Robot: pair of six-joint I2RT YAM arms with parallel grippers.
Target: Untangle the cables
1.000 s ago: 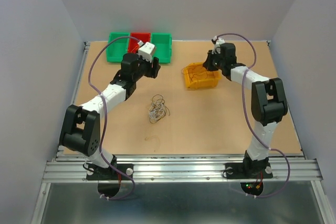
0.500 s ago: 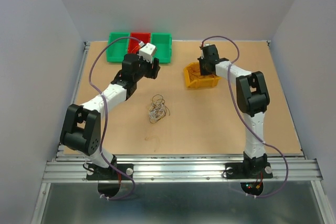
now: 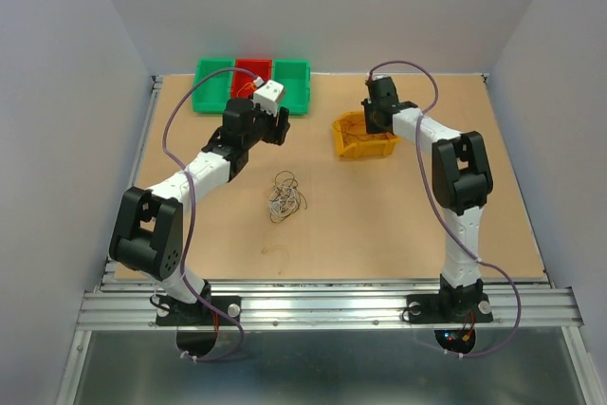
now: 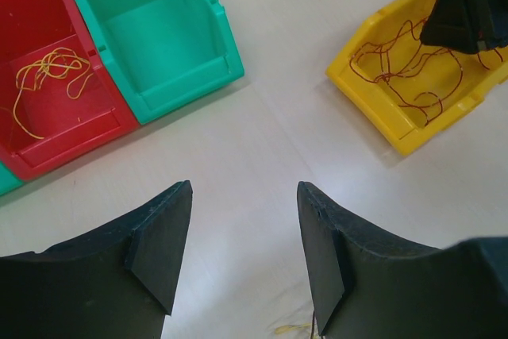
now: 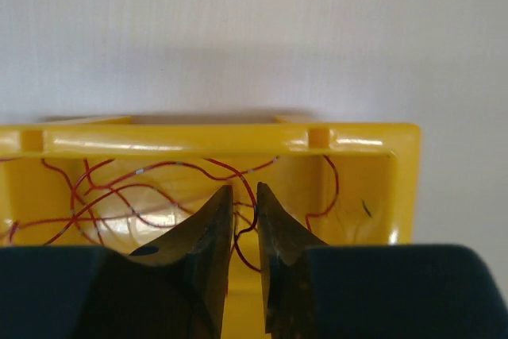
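Note:
A small tangle of thin white, dark and orange cables [image 3: 285, 196] lies on the table's middle. My left gripper [image 4: 244, 188] hovers open and empty above the table between the bins, beyond the tangle; a bit of yellow cable [image 4: 292, 328] shows under its right finger. My right gripper [image 5: 244, 190] hangs inside the yellow bin [image 5: 230, 139], jaws a narrow gap apart. A thin red cable [image 5: 159, 188] is piled in that bin, and a strand of it runs loosely through the gap. In the top view the right gripper [image 3: 372, 120] is over the bin's right part.
A red bin [image 4: 75, 144] holding a thin yellow cable [image 4: 48, 77] sits between two green bins [image 4: 159, 37] at the back left. A faint loose wire [image 3: 275, 253] lies near the front of the table. Grey walls close in three sides.
The right arm swung left over the yellow bin and its jaws parted slightly from shut. The left arm barely shifted.

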